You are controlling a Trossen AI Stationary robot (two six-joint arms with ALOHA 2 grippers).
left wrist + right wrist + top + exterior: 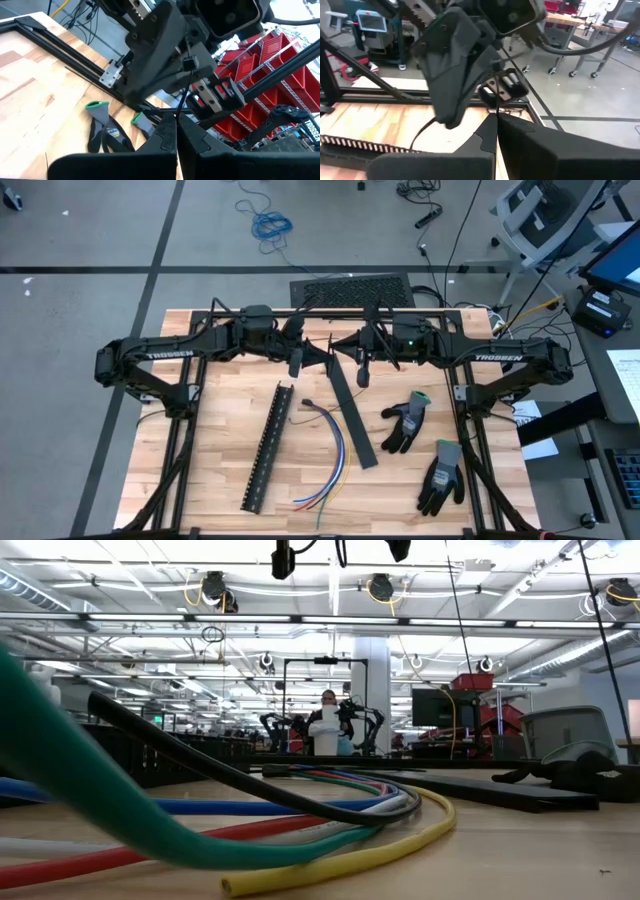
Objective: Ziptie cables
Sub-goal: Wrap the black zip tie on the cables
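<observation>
1. The cables [328,450] lay loose on the table [200,440], curving between the black slotted strip [268,445] and a flat black bar [352,417]; nothing held or bound them, so the tying had, by this evidence, not begun.
2. The left gripper [296,362] and the right gripper [362,370] hung tip to tip above the far middle of the table, well clear of the cables.
3. Each wrist view showed its own jaws pressed together on a thin dark strand [181,100] running between the two arms, probably the tie, held taut for handling.
4. Two gloves [405,423] lay on the right side, apart from the work.
5. In the low view the cables [300,830] filled the foreground, some of their near ends rising off the table.
</observation>
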